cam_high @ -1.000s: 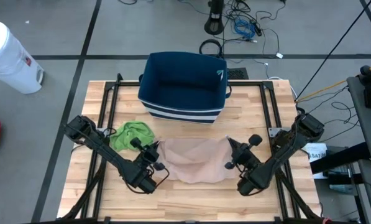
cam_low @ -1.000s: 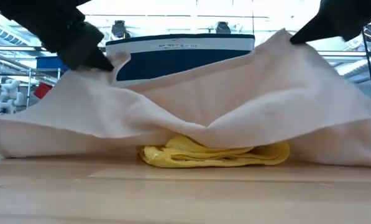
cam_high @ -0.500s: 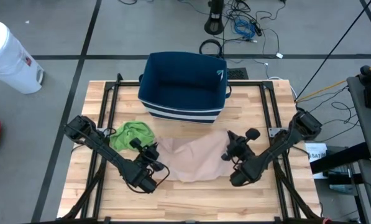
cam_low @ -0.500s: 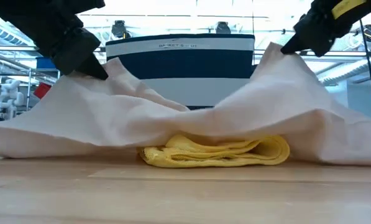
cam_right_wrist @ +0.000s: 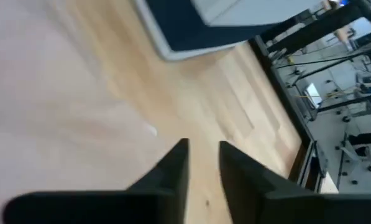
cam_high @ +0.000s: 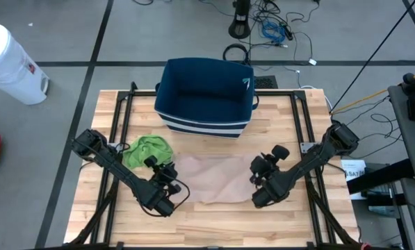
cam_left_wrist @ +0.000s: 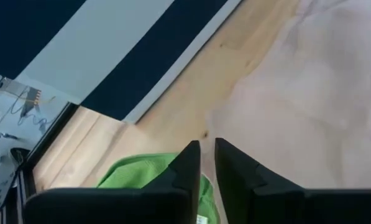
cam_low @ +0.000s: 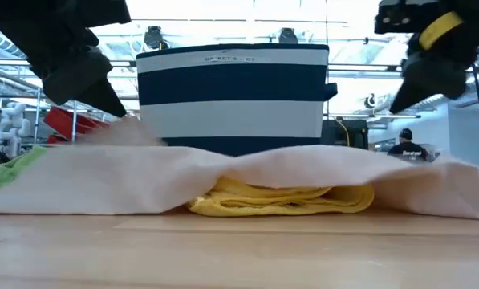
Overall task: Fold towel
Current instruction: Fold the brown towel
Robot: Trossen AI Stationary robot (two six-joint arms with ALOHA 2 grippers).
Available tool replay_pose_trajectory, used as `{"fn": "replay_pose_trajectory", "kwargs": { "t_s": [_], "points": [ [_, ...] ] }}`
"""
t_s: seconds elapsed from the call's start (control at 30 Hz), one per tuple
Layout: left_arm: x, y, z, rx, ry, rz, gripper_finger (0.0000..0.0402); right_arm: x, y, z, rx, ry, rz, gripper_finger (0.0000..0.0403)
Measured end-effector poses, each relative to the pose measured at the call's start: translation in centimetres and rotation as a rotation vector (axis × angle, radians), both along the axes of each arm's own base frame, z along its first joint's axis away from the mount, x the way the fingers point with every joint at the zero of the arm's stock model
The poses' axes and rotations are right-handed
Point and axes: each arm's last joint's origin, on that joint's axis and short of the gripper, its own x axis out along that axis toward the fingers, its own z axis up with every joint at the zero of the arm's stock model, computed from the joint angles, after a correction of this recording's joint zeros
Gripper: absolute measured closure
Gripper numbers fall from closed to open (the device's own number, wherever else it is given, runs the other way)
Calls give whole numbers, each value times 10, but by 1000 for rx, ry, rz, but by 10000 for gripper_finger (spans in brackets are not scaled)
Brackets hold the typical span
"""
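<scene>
A pale pink towel (cam_high: 214, 180) lies spread on the middle of the wooden table (cam_high: 290, 118). It drapes over a folded yellow towel (cam_low: 279, 197), which shows under its near edge in the low view. My left gripper (cam_high: 168, 173) hovers above the pink towel's left edge, slightly open, with nothing between its fingers (cam_left_wrist: 208, 152). My right gripper (cam_high: 257, 171) hovers above the towel's right edge, also slightly open and empty (cam_right_wrist: 204, 155). In the low view a blurred bit of the towel (cam_low: 131, 128) is just below the left fingertips (cam_low: 107, 100).
A navy and white striped basket (cam_high: 206, 94) stands at the table's far middle, just behind the towel. A crumpled green towel (cam_high: 147, 149) lies to the left of the pink towel. A white bin (cam_high: 9, 62) stands on the floor beyond the table's left side.
Both grippers have let go of the pink towel's raised far corners. The towel, held up like a tent a second ago, has dropped flat over the yellow towel. My right gripper has turned and sunk slightly; my left gripper has turned in place.
</scene>
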Motion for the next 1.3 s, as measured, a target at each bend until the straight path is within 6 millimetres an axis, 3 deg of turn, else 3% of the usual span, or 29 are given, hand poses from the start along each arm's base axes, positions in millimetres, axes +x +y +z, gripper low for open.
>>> {"fn": "replay_pose_trajectory", "kwargs": {
  "t_s": [0.2, 0.33, 0.6, 0.73, 0.87, 1.1, 1.3],
  "points": [
    [0, 0, 1, 17, -2, -5, 314, -17, 6, 6, -33, 36, -62, 216],
    [-1, -3, 1, 44, -4, -44, 304, -27, 25, 6, 16, -4, 33, 190],
    [1, -48, -4, -93, 45, -362, 303, -25, 82, -3, 372, -80, 406, 219],
    [4, -70, -4, -202, 44, -527, 303, -22, 97, -11, 452, -93, 518, 237],
    [0, -78, -5, -225, 52, -572, 303, -25, 96, -17, 458, -88, 520, 250],
    [3, -82, -42, -242, 207, -573, 303, -34, 86, -38, 486, -42, 476, 259],
    [4, -83, -51, -205, 231, -579, 303, -36, 83, -46, 493, -53, 480, 259]
  ]
}}
